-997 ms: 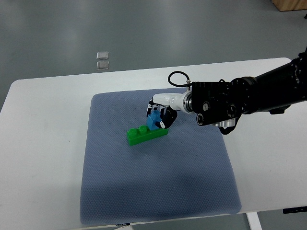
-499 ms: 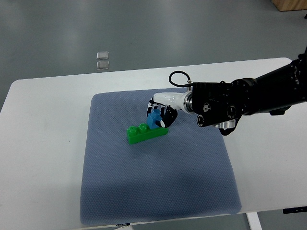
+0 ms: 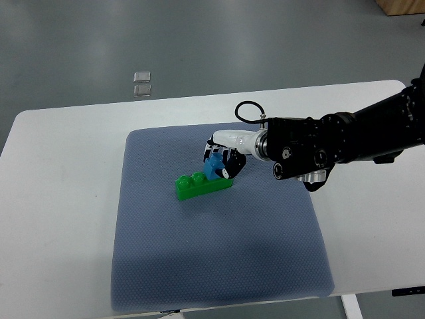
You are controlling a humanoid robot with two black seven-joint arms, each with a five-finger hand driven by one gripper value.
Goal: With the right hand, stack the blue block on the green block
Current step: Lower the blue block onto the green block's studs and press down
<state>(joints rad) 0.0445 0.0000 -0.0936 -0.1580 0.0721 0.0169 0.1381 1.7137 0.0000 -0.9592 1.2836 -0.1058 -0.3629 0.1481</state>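
White tabletop (image 3: 60, 219) fills the lower part of the view, and on it lies a grey-blue woven rectangular mat (image 3: 219, 252), whose empty near half stretches well below the working hand. Nearer the middle of that mat sits the long green plastic studded block (image 3: 199, 185), just below and to the left of the fingers, lying slightly aslant with two studs bare on its left end. On its right end rests the small blue plastic block (image 3: 214, 167), touching the green one's top. The right hand (image 3: 222, 156), white-shelled with dark fingers, has its fingers curled closely around the blue block, holding it from above and behind; its black arm runs off to the picture's right edge. Whether the blue block is fully seated on the studs cannot be told from this angle.

To finish the step well, the hand should probably press straight down, keeping the blue block square to the studs so the green block does not skid on the mat, then let go without tugging sideways.

Beyond the hand lies the table's far edge, and past it two small pale square floor plates (image 3: 142, 83) on the grey floor (image 3: 265, 40).
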